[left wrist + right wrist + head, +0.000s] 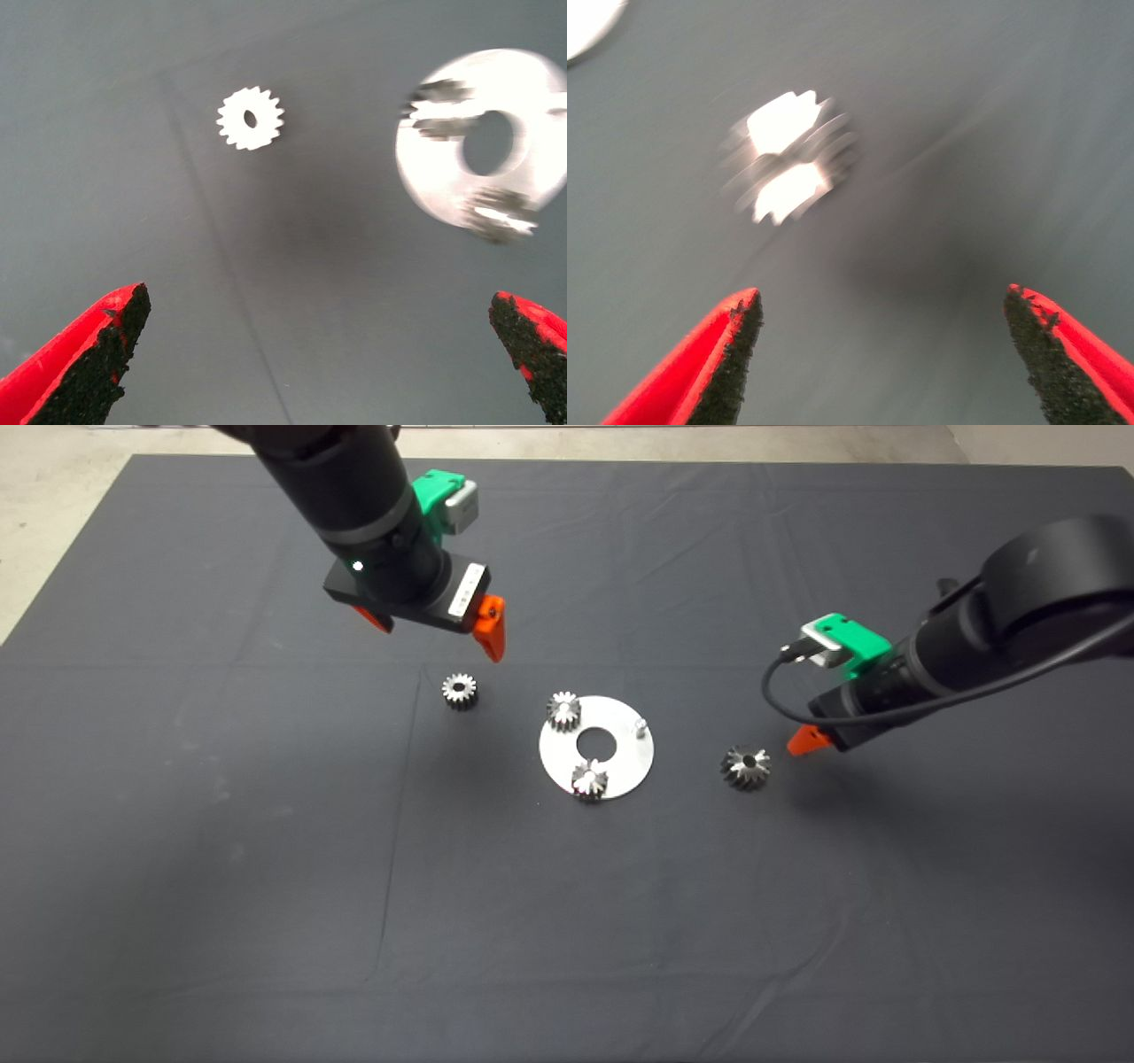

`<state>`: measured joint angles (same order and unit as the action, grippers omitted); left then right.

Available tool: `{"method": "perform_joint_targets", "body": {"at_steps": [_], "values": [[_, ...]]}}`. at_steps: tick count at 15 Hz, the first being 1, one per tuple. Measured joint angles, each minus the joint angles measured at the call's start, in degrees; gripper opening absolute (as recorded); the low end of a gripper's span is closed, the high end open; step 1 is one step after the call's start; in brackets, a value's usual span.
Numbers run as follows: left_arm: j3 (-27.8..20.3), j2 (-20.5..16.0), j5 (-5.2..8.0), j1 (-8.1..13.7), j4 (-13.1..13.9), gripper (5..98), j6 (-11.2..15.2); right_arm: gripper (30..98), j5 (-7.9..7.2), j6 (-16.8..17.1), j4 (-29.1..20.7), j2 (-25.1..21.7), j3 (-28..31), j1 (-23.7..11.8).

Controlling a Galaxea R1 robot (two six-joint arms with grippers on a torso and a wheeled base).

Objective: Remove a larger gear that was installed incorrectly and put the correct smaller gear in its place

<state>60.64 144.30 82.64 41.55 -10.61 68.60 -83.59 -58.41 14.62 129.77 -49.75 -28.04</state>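
The larger gear (745,766), dark with flaring teeth, lies on the mat to the right of the round silver plate (620,766). It shows blurred in the right wrist view (788,168). My right gripper (808,741) hovers just right of it, open and empty (881,354). A loose smaller gear (459,691) lies on the mat left of the plate and also shows in the left wrist view (250,117). My left gripper (431,627) is open and empty above and behind it (310,354). One plate peg (640,728) is bare.
Two small gears (563,709) (589,779) sit on pegs on the plate, which also shows in the left wrist view (425,181). The dark mat (266,868) stretches wide around it. Pale floor (44,514) shows past the mat's far left edge.
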Motion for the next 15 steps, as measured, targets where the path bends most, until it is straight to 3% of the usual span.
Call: {"method": "perform_joint_targets", "body": {"at_steps": [3, 6, 8, 10, 12, 15], "values": [[-1.03, 0.00, 0.35, -3.24, -4.43, 98.3, 3.78, 80.0, 1.04, -1.74, -14.85, -2.67, 6.71, -5.05], [-4.76, 0.51, 0.23, -6.13, -8.04, 98.3, 6.12, 84.7, 0.66, -4.68, -21.98, -11.34, 17.77, -8.07], [-6.53, -0.13, 0.32, -6.29, -12.39, 98.3, 9.05, 87.8, 0.05, -6.28, -23.00, -16.22, 20.38, -10.39], [-7.28, -0.18, 0.32, -6.44, -16.68, 98.3, 11.03, 87.8, 0.05, -6.62, -23.31, -16.58, 21.22, -11.35], [-7.89, -0.31, 0.34, -7.25, -16.92, 98.3, 11.70, 87.9, 0.35, -6.62, -23.44, -15.58, 21.42, -11.44], [-7.75, -0.35, 0.46, -7.67, -17.99, 98.3, 11.83, 92.3, 0.07, -6.62, -23.48, -14.49, 21.42, -15.20]]}}
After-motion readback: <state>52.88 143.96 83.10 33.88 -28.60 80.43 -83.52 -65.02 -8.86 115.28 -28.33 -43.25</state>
